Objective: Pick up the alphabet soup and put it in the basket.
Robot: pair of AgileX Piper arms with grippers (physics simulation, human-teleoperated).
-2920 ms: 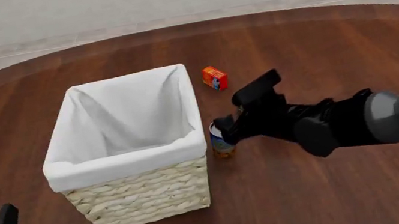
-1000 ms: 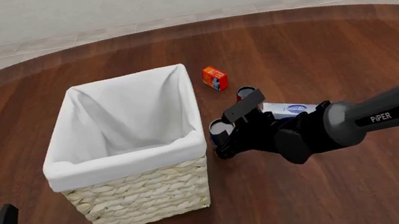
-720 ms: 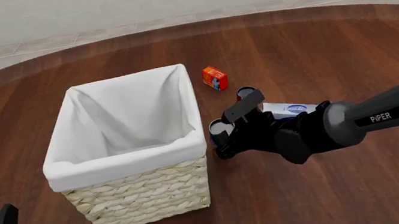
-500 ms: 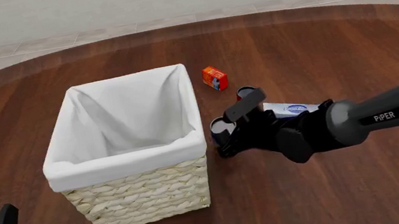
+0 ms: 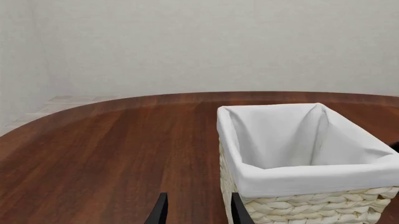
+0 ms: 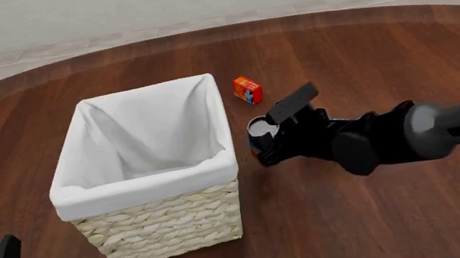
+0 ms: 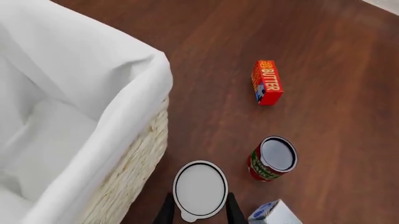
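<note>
Right tool closed on alphabet soup, can lifted beside basket. Lift step under way. Next: raise above rim, carry over lining, release. Left tool parted, empty.

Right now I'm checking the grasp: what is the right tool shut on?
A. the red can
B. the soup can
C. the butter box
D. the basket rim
B: in the right wrist view the right tool's fingers flank the soup can beside the basket; the red can and butter box stand apart.
</note>
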